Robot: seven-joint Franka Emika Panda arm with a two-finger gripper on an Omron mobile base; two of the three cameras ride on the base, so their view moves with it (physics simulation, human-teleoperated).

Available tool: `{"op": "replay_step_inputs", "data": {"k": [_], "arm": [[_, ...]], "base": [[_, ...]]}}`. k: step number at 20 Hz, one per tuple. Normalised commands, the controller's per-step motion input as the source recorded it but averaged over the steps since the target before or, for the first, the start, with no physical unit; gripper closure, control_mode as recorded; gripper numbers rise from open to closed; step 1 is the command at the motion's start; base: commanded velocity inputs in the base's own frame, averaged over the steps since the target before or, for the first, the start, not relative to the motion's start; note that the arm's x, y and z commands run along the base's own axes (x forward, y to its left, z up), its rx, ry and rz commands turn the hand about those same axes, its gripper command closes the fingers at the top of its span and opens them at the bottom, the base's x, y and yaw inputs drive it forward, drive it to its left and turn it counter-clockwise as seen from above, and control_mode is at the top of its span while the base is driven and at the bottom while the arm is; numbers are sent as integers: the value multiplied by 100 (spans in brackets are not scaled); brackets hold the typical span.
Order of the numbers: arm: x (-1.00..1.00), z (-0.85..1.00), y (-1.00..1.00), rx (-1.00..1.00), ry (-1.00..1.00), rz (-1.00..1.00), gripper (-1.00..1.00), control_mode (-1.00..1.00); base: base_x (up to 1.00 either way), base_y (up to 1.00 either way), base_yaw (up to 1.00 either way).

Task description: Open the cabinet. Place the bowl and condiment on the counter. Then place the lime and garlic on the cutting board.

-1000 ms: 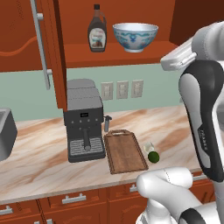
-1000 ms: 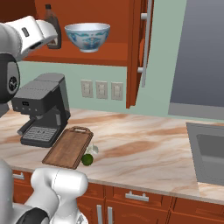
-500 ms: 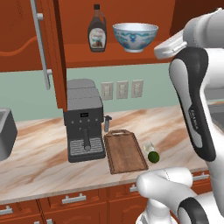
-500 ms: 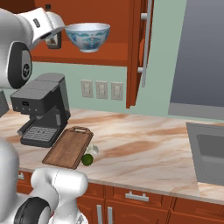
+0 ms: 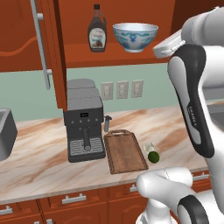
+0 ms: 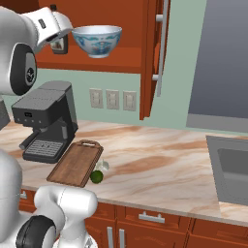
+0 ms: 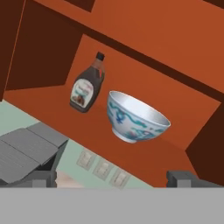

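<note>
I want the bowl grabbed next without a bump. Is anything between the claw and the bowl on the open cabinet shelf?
Nothing visible blocks it. In the hand view the open claw faces the bowl across bare shelf. The condiment stands beside the bowl, apart from it and off the line, and the cabinet door is swung aside.

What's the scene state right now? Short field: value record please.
cabinet: doors open
bowl: on cabinet shelf, upright
condiment: on shelf beside bowl, upright, apart from it
cutting board: on counter, bare
lime: on counter beside board, not on it
garlic: on counter just behind lime
coffee machine: on counter next to board
gripper: open, empty, facing the shelf short of the bowl
</note>
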Motion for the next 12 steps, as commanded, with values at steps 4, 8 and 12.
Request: {"op": "replay_step_inputs", "data": {"k": [4, 8, 12], "arm": [[15, 0, 0, -5, 11, 0, -100, -100], [10, 0, 0, -4, 10, 0, -100, -100], [13, 0, 0, -2, 6, 0, -100, -100]], "base": [[0, 0, 0], [0, 0, 0], [0, 0, 0]]}}
